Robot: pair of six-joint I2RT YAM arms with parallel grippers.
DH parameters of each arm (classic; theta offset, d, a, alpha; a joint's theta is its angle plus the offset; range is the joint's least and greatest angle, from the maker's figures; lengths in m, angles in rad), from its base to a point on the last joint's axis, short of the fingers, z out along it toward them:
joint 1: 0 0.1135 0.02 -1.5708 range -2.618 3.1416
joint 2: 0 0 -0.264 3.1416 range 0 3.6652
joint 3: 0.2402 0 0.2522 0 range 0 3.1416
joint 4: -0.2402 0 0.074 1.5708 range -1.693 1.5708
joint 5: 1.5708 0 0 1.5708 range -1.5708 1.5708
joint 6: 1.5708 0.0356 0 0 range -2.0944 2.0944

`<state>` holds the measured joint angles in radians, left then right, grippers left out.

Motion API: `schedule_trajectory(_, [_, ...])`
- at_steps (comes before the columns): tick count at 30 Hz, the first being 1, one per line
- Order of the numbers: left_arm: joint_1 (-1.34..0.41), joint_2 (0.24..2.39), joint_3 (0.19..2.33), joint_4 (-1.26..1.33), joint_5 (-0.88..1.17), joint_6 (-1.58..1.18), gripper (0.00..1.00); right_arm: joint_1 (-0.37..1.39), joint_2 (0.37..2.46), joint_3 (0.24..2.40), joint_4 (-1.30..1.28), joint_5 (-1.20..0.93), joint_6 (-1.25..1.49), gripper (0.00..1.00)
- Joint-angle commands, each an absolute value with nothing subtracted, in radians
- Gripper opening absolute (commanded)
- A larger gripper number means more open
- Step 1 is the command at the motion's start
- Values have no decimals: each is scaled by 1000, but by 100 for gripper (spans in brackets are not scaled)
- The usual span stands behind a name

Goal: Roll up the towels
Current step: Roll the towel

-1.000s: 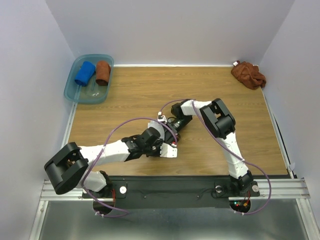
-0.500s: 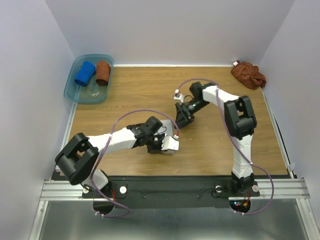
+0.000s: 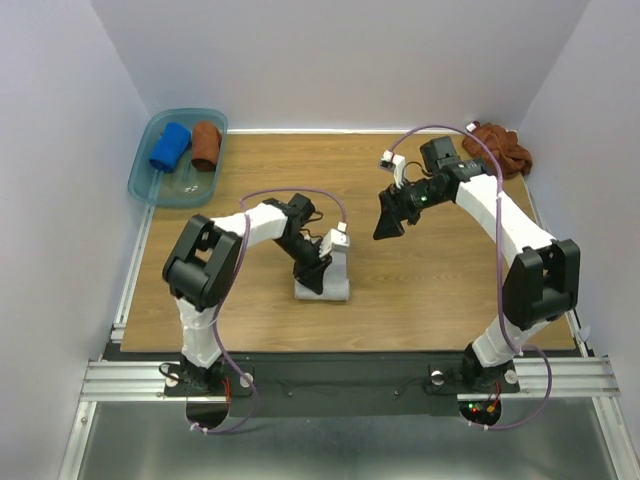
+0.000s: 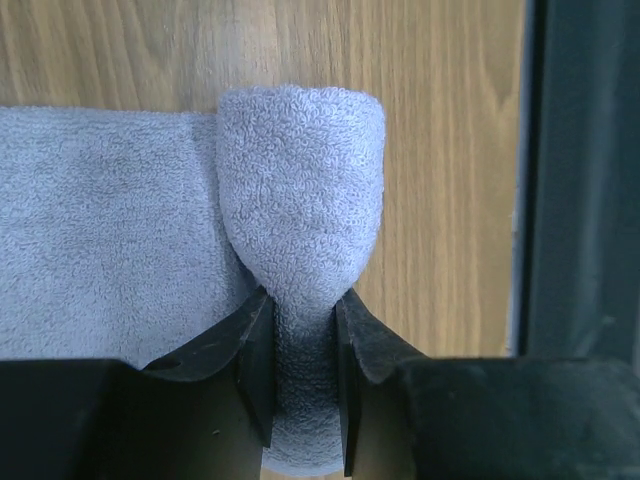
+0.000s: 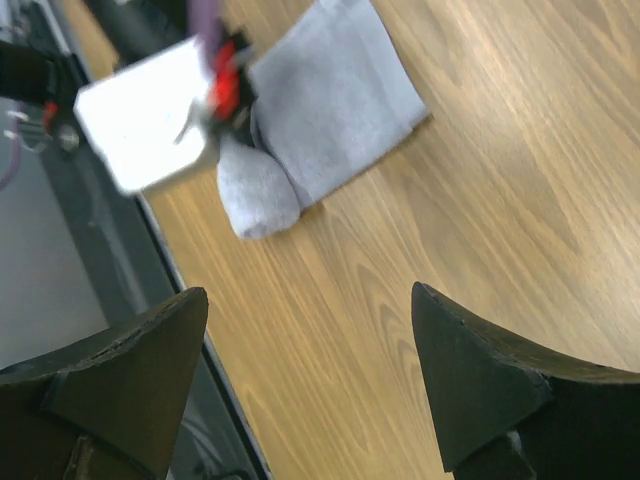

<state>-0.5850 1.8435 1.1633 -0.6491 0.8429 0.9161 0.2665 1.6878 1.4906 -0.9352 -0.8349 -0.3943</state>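
Note:
The light grey towel (image 3: pixel 334 283) lies on the wooden table near the front middle, part flat and part rolled. My left gripper (image 3: pixel 318 272) is shut on the rolled part (image 4: pixel 300 170), with the flat part (image 4: pixel 110 230) spread to the left of it. My right gripper (image 3: pixel 386 226) is open and empty, held above the table, behind and to the right of the grey towel (image 5: pixel 330 100). The rust-brown towel (image 3: pixel 497 148) lies crumpled in the back right corner, behind the right arm.
A translucent blue tub (image 3: pixel 145 170) at the back left holds a blue roll (image 3: pixel 170 146) and a brown roll (image 3: pixel 206 146). The table's dark front rail (image 4: pixel 580 200) runs close beside the grey towel. Walls close in the left, back and right sides.
My right gripper has let go and moved away from the grey towel, up and toward the back right. My left arm has swung round, its gripper staying on the towel's rolled part.

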Motion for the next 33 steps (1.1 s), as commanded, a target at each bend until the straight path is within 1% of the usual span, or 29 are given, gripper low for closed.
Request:
schedule_trajectory(1, [-531,2032,1245,-917,870,991,19,310,1580,1411,-851,-741,-433,87])
schedule_trajectory(4, [-482,2138,1331,-975,891,996,19,412,1533,1361,-801,-609,-437,87])
schedule_trajectory(7, [-443,2219,1411,-1038,917,1026,19,575,1496,1300,-727,-436,-433,87])
schedule_trajectory(10, [-430,2282,1482,-1084,919,1034,19,659,1494,1253,-626,-342,-431,87])
schedule_trajectory(16, [-420,2335,1558,-1115,928,1031,22,906,1565,1169,-389,-100,-507,86])
schedule_trajectory(19, [-419,2348,1568,-1115,919,1032,22,992,1597,1094,-309,-28,-587,86])
schedule_trajectory(22, [-416,2359,1577,-1115,920,1032,22,1026,1647,1037,-232,21,-638,84])
schedule_trajectory(25, [-410,2364,1583,-1115,930,1034,22,1051,1683,997,-177,44,-664,78])
schedule_trajectory(28, [-407,2355,1589,-1115,930,1042,22,1052,1718,982,-144,38,-664,69])
schedule_trajectory(30, [-407,2336,1586,-1115,930,1054,23,1051,1741,976,-144,37,-658,51])
schedule_trajectory(31, [-407,2333,1588,-1115,930,1058,23,1052,1743,968,-143,32,-655,45])
schedule_trajectory(33, [-407,2316,1583,-1115,930,1071,23,1049,1746,962,-144,23,-650,41])
